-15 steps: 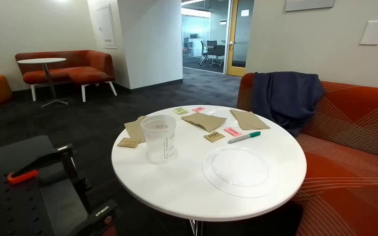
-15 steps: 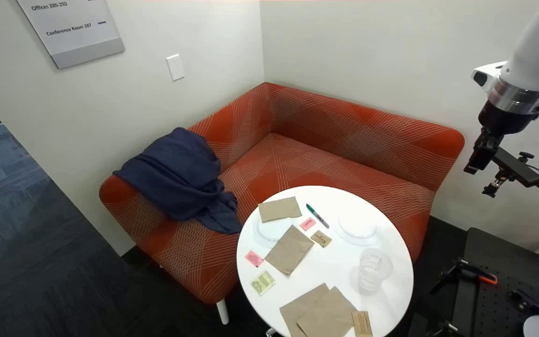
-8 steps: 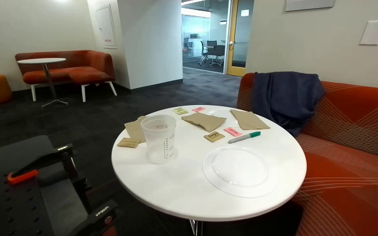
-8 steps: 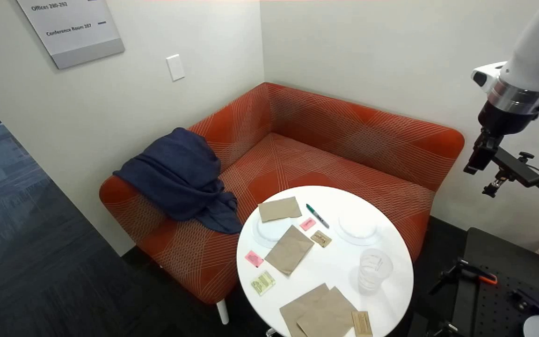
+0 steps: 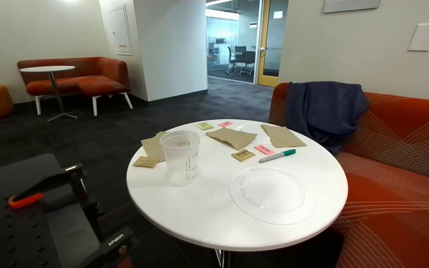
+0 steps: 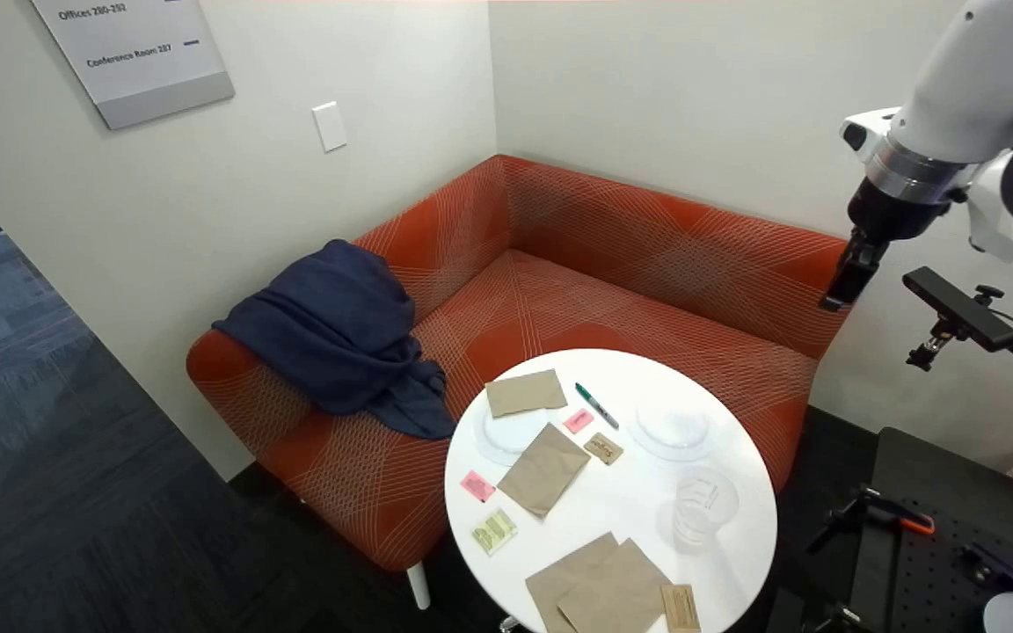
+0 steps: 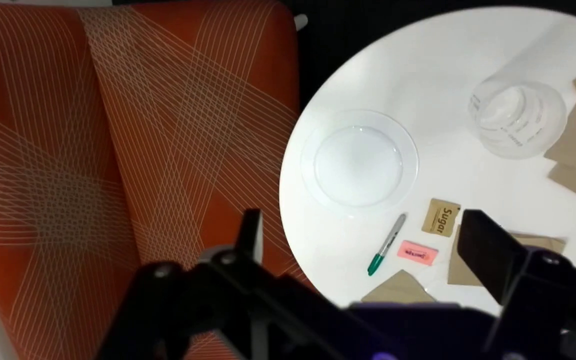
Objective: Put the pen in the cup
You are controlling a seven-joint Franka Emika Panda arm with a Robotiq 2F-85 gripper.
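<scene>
"What's biggest here?"

"A red sofa (image 6: pixel 612 303), alongside the edge of the round white table (image 6: pixel 630 501). The white robot arm (image 6: pixel 955 97) hangs beyond the table, well apart from it, in an exterior view."

"Anything to read up there?"

"The wall sign (image 6: pixel 133 61): 'Offices 280-292', 'Conference Room 287'."

"And the gripper (image 7: pixel 365 227)?"

"In the wrist view its fingers stand spread wide apart."

"The clear plate (image 7: pixel 360 165)?"

"Flat, close to the sofa-side edge."

"The cup (image 5: pixel 181 160)?"

"Upright and translucent, nearer the edge facing the black perforated stand (image 5: pixel 9 227). Dark print runs down its side, too small for me to read."

"And the pen (image 7: pixel 387 243)?"

"Lying on the table near the sofa-side edge, between the plate and a pink packet (image 7: pixel 418 253), well apart from the cup. Its green cap points towards that edge; I can't make out the lettering on the grey barrel."

"The packets?"

"A brown packet (image 7: pixel 440 217) just beside the pink one says 'Sugar'; the pink one's lettering I can't be sure of."
</scene>
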